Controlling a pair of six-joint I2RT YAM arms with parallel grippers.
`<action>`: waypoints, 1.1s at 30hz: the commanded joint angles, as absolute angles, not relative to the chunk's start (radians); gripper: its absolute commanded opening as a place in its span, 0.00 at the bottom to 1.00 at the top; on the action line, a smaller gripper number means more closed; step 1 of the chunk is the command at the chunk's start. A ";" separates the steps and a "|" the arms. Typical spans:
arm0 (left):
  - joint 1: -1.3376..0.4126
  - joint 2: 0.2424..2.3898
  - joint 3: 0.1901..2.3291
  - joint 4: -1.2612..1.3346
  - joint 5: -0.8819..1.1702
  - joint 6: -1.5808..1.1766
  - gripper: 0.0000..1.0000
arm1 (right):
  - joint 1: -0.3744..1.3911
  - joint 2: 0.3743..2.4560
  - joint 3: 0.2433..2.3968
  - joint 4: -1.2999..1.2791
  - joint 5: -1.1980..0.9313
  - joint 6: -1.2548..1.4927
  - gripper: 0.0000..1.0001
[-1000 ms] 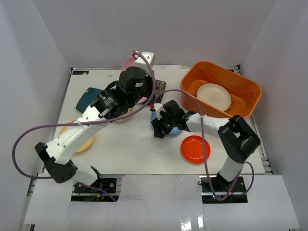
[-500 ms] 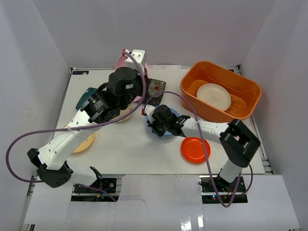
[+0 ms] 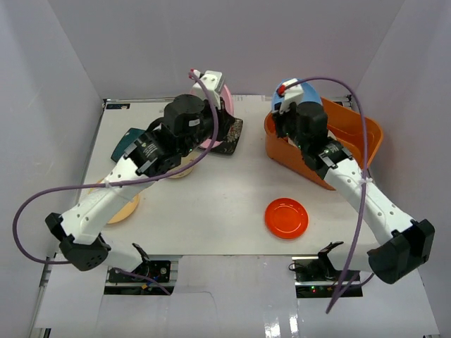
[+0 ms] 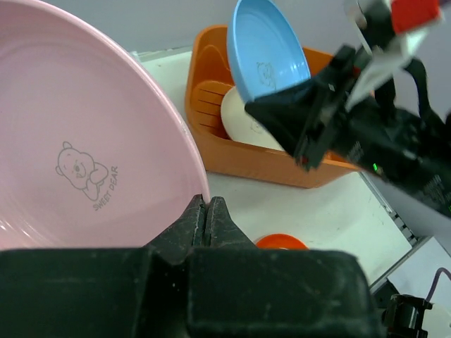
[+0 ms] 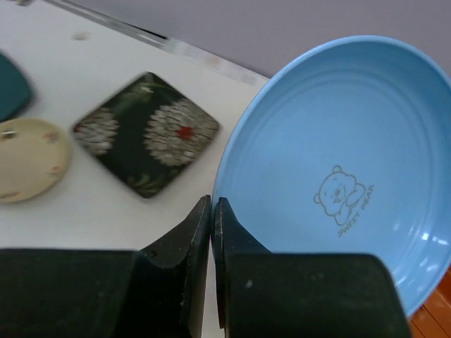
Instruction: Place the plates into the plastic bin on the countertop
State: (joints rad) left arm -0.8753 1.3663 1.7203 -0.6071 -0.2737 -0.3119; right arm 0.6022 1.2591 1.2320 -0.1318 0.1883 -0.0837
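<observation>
**A:** Since a second ago the right gripper point(image 5: 211, 211) has carried the light blue plate point(image 3: 304, 89) off the countertop point(image 3: 211, 211). It went from near the red plate point(image 3: 286, 217) up over the left end of the orange bin point(image 3: 370, 137).

**B:** And the other arm?

**A:** Little changed. The left gripper point(image 4: 207, 208) keeps the pink plate point(image 3: 227, 105) raised on edge over the far side.

**B:** The count from above?

**A:** Eight plates. Two are in the air. Five are on the countertop: red, the black flowered plate point(image 3: 232, 134), the teal plate point(image 3: 125, 144), the beige plate point(image 3: 182, 170) and the yellow plate point(image 3: 123, 209). The right arm covers most of the cream plate on the bin's floor.

**B:** Left wrist?

**A:** The fingers are pinched on the pink rim. A bear is drawn on the plate, with "SWEET DEAR" beneath it. Beyond, the cream plate point(image 4: 239, 116) lies inside the bin, and the blue one is tilted above it.

**B:** Right wrist?

**A:** The fingers are clamped on the blue rim. It has the same bear. The slanted lettering probably reads the same, though I can't be sure of the second word. Three plates lie below: black flowered, beige, and a teal corner.
</observation>
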 commanded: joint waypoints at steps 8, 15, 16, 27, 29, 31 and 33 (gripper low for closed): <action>-0.884 1.641 1.945 -0.549 -0.112 -0.284 0.00 | 0.247 1.522 1.282 -0.143 0.115 -0.031 0.08; -0.925 1.842 2.155 -0.514 -0.063 -0.255 0.00 | 0.175 1.536 1.249 -0.146 0.022 0.164 0.53; -0.930 1.870 2.181 -0.514 -0.058 -0.247 0.00 | 0.167 1.523 1.244 -0.144 0.011 0.211 0.61; -0.985 2.062 2.284 -0.466 0.113 0.049 0.00 | -0.182 1.264 1.137 -0.029 -0.302 0.475 0.68; -0.985 2.046 2.263 -0.466 0.126 0.107 0.00 | -0.196 1.236 1.159 -0.023 -0.377 0.483 0.80; -0.985 2.042 2.260 -0.471 0.126 0.145 0.00 | -0.196 1.233 1.190 -0.037 -0.470 0.472 0.87; -0.983 2.040 2.260 -0.479 0.130 0.163 0.00 | -0.195 1.229 1.193 -0.040 -0.515 0.472 0.92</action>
State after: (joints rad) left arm -0.9886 2.1151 2.2513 -0.5190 0.1028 0.0612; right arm -0.2096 1.2407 1.1545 -0.0780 -0.3344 0.4416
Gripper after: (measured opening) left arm 0.022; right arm 0.911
